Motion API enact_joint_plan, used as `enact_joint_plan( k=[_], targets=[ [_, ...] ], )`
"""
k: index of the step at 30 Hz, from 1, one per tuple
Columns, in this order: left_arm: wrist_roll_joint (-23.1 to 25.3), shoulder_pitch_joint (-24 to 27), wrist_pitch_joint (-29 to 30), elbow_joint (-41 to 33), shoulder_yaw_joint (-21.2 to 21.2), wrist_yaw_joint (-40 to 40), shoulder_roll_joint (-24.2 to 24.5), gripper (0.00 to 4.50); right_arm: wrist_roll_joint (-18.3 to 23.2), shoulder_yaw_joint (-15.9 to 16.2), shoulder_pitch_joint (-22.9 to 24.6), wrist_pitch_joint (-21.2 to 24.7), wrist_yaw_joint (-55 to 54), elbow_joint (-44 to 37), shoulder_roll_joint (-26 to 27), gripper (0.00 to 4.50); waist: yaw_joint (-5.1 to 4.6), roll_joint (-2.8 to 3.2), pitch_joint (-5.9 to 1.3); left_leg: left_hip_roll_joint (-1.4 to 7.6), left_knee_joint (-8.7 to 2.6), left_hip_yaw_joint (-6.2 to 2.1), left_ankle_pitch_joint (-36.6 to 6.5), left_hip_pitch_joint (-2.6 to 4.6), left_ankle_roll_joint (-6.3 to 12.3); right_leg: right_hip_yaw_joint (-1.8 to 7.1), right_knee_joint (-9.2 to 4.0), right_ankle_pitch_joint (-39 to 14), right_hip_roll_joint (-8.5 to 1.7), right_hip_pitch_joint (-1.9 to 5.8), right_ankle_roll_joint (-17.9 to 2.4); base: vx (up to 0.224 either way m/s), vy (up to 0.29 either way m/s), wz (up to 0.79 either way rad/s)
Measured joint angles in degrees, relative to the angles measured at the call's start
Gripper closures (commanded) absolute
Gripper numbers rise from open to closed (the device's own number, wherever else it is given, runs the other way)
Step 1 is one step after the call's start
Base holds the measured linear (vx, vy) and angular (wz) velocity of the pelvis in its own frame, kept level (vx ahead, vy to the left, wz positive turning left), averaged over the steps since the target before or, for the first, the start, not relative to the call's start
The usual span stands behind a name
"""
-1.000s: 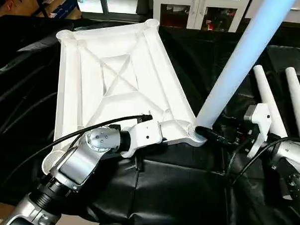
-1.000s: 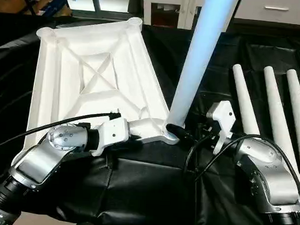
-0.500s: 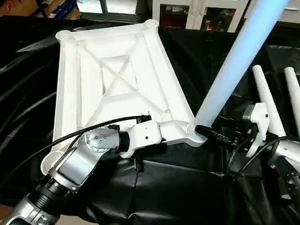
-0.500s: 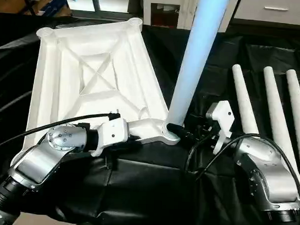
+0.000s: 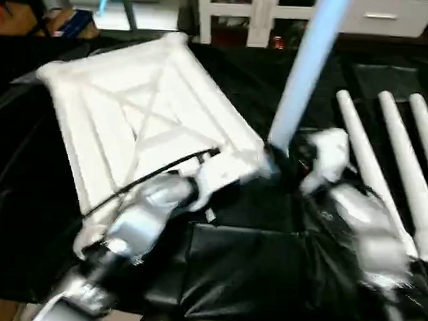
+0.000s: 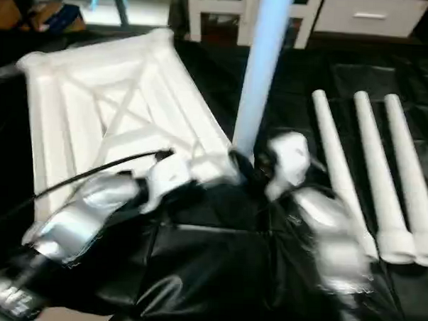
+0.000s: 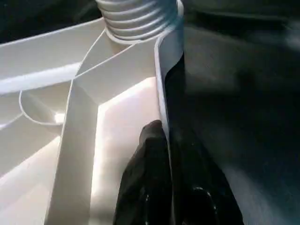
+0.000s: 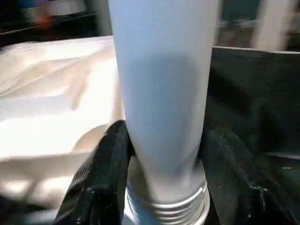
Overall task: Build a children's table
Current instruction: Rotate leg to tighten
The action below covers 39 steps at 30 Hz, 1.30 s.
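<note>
On the black-covered worktop (image 5: 251, 276) we had the table top (image 5: 124, 100) lying ribs-up, left tool (image 7: 166, 154) clamped on its rim. Right tool (image 8: 161, 164) gripped the upright leg (image 6: 261, 63) at the near corner socket. Three spare legs (image 6: 373, 167) waited alongside. Next call: seat it fully.

Black cloth (image 5: 251, 276) covers work surface; white cabinet (image 5: 249, 16) w/ drawer (image 6: 362, 14) at back, box (image 5: 71, 23) far left.
</note>
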Motion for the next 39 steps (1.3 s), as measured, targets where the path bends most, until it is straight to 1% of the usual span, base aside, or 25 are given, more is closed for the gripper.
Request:
enact_joint_plan(
  k=[2, 4, 6, 7, 8, 9, 10, 11, 12, 13, 14, 15, 16, 18, 20, 22, 23, 24, 25, 26, 27, 30, 33, 39],
  targets=[
    [0.99, -0.9, 0.37, 1.47, 0.05, 2.05, -1.52, 4.5, -1.55, 0.01, -1.86, -1.72, -4.98, 2.95, 3.02, 2.62, -0.17, 0.01, 0.0, -0.01, -0.05, -0.03, 0.0, -0.01, 0.0, -0.03, -0.21, 0.0, 0.01, -0.06, 0.01, 0.0, 0.0, 0.0],
    [1.24, -1.3, 0.35, 2.08, 0.05, 2.51, -1.76, 4.5, -2.11, 0.09, -2.41, -2.71, -6.98, 4.1, 4.13, 2.62, -0.18, 0.01, 0.0, -0.01, -0.22, -0.06, 0.0, -0.02, 0.0, -0.07, -0.55, 0.0, 0.03, -0.07, 0.01, 0.0, 0.0, 0.0],
    [1.25, -1.27, -0.14, 2.11, -0.06, 2.43, -1.45, 4.5, -2.07, 0.23, -2.4, -3.56, -6.8, 4.47, 4.11, 2.62, -0.16, -0.01, 0.0, -0.04, -0.2, -0.05, 0.0, -0.06, 0.0, -0.03, -0.64, 0.0, 0.03, -0.12, 0.01, 0.0, 0.0, 0.0],
    [1.24, -0.98, -1.21, 1.9, -0.25, 1.92, -0.63, 4.5, -1.68, 0.11, -2.2, -3.89, -5.32, 4.45, 3.67, 2.07, -0.19, 0.0, 0.01, -0.06, -0.21, -0.05, 0.0, -0.08, 0.0, 0.01, -0.65, 0.0, 0.03, -0.16, 0.01, 0.0, 0.0, 0.0],
    [1.17, -0.23, -2.55, 1.05, -0.4, 0.99, 0.49, 4.5, -0.8, -0.04, -1.58, -4.15, -2.88, 3.82, 2.74, 2.07, -0.18, 0.0, 0.01, -0.07, -0.22, -0.05, 0.0, -0.12, 0.0, 0.02, -0.65, 0.0, 0.03, -0.22, 0.01, 0.0, 0.0, 0.0],
    [1.08, 0.6, -4.21, 0.14, -0.54, -0.42, 1.93, 4.5, 0.0, -0.09, -0.68, -4.25, -0.13, 2.72, 1.63, 1.93, -0.03, 0.01, 0.0, -0.07, -0.26, -0.05, 0.0, -0.11, 0.0, 0.01, -0.64, 0.01, 0.03, -0.23, -0.01, 0.0, 0.0, 0.0],
    [0.56, 1.2, -6.03, -0.56, -0.92, -2.28, 3.05, 4.5, 0.74, -0.12, 0.09, -3.92, 1.97, 2.31, 0.1, 1.93, 0.19, 0.11, 0.01, -0.07, -0.34, -0.05, 0.0, -0.12, 0.0, 0.02, -0.63, 0.02, 0.03, -0.24, -0.02, 0.0, 0.0, 0.0],
    [-0.12, 2.2, -8.28, -1.75, -1.26, -4.74, 4.73, 4.5, 1.79, -0.15, 1.23, -3.56, 5.3, 1.21, -1.7, 1.86, 0.9, 0.21, 0.02, -0.07, -0.48, 0.0, 0.0, -0.16, 0.0, 0.02, -0.59, 0.17, 0.03, -0.26, -0.15, 0.0, 0.0, 0.0],
    [-0.82, 2.64, -9.56, -2.31, -1.32, -6.34, 5.88, 4.5, 2.58, 0.0, 2.0, -3.04, 7.7, 0.0, -3.05, 1.72, 1.1, 0.22, 0.03, -0.07, -0.57, 0.1, 0.0, -0.17, 0.0, 0.1, -0.54, 0.45, 0.03, -0.25, -0.21, 0.0, 0.0, 0.0],
    [-1.26, 2.88, -10.45, -2.54, -1.31, -7.56, 6.57, 4.5, 3.32, 0.0, 2.61, -2.66, 9.74, -0.85, -4.07, 1.72, 1.36, 0.21, 0.03, -0.05, -0.59, 0.26, 0.0, -0.16, 0.01, 0.21, -0.51, 1.1, 0.02, -0.25, -0.5, 0.0, 0.0, 0.0],
    [-1.71, 3.22, -11.0, -3.0, -1.3, -8.52, 7.17, 4.5, 4.07, -0.02, 3.05, -2.16, 11.47, -1.72, -5.26, 1.57, 1.59, 0.25, 0.04, -0.02, -0.58, 0.38, 0.01, -0.17, 0.0, 0.25, -0.47, 1.31, -0.01, -0.27, -0.48, 0.0, 0.0, 0.0],
    [-2.56, 4.02, -11.16, -3.96, -1.26, -9.86, 8.01, 4.5, 5.11, 0.09, 3.73, -1.09, 14.41, -3.16, -7.57, 1.47, 2.07, 0.44, 0.0, 0.0, -0.6, 0.42, 0.01, -0.2, 0.01, 0.23, -0.47, 1.35, -0.02, -0.28, -0.49, 0.063, -0.01, 0.04],
    [-3.19, 4.4, -11.31, -4.77, -1.25, -10.87, 8.43, 4.5, 5.71, 0.18, 4.39, -0.6, 16.35, -4.31, -9.24, 1.41, 2.3, 0.56, -0.05, 0.03, -0.61, 0.42, 0.01, -0.23, 0.01, 0.19, -0.45, 1.29, -0.04, -0.27, -0.4, 0.063, -0.01, 0.04],
    [-4.42, 5.42, -11.9, -6.58, -1.25, -13.13, 9.74, 4.5, 6.48, 0.66, 5.61, -0.21, 20.23, -6.86, -12.78, 1.41, 2.78, 0.78, -0.11, 0.13, -0.63, 0.57, 0.15, -0.35, 0.27, 0.14, -0.45, 1.05, -0.05, -0.36, -0.26, 0.075, -0.002, 0.02],
    [-5.14, 5.73, -13.29, -7.04, -1.56, -14.75, 10.91, 4.5, 7.88, 0.71, 6.66, 0.36, 23.27, -8.64, -15.11, 1.41, 3.2, 0.81, -0.13, 0.14, -0.66, 0.57, 0.13, -0.61, 0.38, 0.13, -0.4, 1.0, -0.04, -0.61, -0.29, 0.067, -0.001, 0.02],
    [-5.36, 5.86, -14.42, -7.04, -1.58, -15.74, 11.49, 4.5, 9.23, 0.59, 7.1, 1.21, 25.55, -9.38, -16.28, 1.41, 3.46, 0.82, -0.13, 0.17, -0.63, 0.56, 0.11, -0.77, 0.42, 0.09, -0.38, 1.0, -0.04, -0.75, -0.3, 0.0, 0.0, 0.0],
    [-5.43, 5.84, -14.9, -6.98, -1.58, -15.98, 11.7, 4.5, 9.84, 0.44, 7.2, 1.53, 26.53, -9.38, -16.72, 1.55, 3.52, 0.82, -0.13, 0.17, -0.61, 0.55, 0.11, -0.83, 0.43, 0.08, -0.37, 1.0, -0.04, -0.78, -0.3, 0.0, 0.0, 0.0],
    [-5.43, 5.8, -15.18, -6.88, -1.58, -16.23, 11.74, 4.5, 10.18, 0.3, 7.34, 1.8, 27.19, -9.38, -16.82, 1.64, 3.52, 0.82, -0.13, 0.19, -0.54, 0.55, 0.11, -0.88, 0.43, 0.07, -0.38, 0.99, -0.04, -0.81, -0.31, 0.0, 0.0, 0.0],
    [-5.43, 5.7, -15.37, -6.65, -1.59, -16.29, 11.73, 4.5, 10.4, 0.29, 7.37, 2.0, 27.48, -9.38, -16.81, 1.64, 3.49, 0.85, -0.12, 0.19, -0.48, 0.55, 0.12, -0.89, 0.43, 0.09, -0.38, 0.98, -0.04, -0.81, -0.32, 0.0, 0.0, 0.0],
    [-5.43, 5.63, -15.46, -6.5, -1.62, -16.28, 11.73, 4.5, 10.59, 0.29, 7.43, 2.2, 27.78, -9.38, -16.81, 1.82, 3.44, 0.86, -0.11, 0.19, -0.4, 0.56, 0.13, -0.9, 0.43, 0.11, -0.37, 0.99, -0.04, -0.8, -0.32, 0.0, 0.0, 0.0],
    [-5.43, 5.62, -15.46, -6.44, -1.67, -16.29, 11.73, 4.5, 10.77, 0.29, 7.51, 2.43, 27.93, -9.39, -16.81, 1.82, 3.38, 0.85, -0.11, 0.21, -0.34, 0.56, 0.13, -0.9, 0.42, 0.11, -0.37, 0.99, -0.04, -0.77, -0.32, 0.0, 0.0, 0.0],
    [-5.43, 5.73, -15.44, -6.45, -1.66, -16.61, 11.76, 4.5, 11.05, 0.29, 7.72, 2.88, 28.38, -9.56, -16.82, 2.13, 3.07, 0.85, -0.1, 0.21, -0.21, 0.58, 0.12, -0.9, 0.4, 0.14, -0.37, 1.0, -0.06, -0.68, -0.34, 0.0, 0.0, 0.0],
    [-5.48, 5.88, -15.45, -6.58, -1.65, -16.79, 11.82, 4.5, 10.99, 0.3, 7.81, 3.5, 28.38, -10.16, -17.0, 2.19, 2.87, 0.85, -0.1, 0.21, -0.17, 0.61, 0.12, -0.9, 0.4, 0.14, -0.37, 1.0, -0.09, -0.63, -0.34, 0.0, 0.0, 0.0],
    [-5.57, 6.0, -15.6, -6.65, -1.64, -16.91, 11.94, 4.5, 10.49, 0.3, 7.82, 3.95, 28.13, -10.74, -16.84, 2.27, 2.83, 0.85, -0.11, 0.22, -0.17, 0.6, 0.13, -0.9, 0.42, 0.11, -0.33, 1.0, -0.09, -0.64, -0.34, 0.0, 0.0, 0.0]
  ],
)
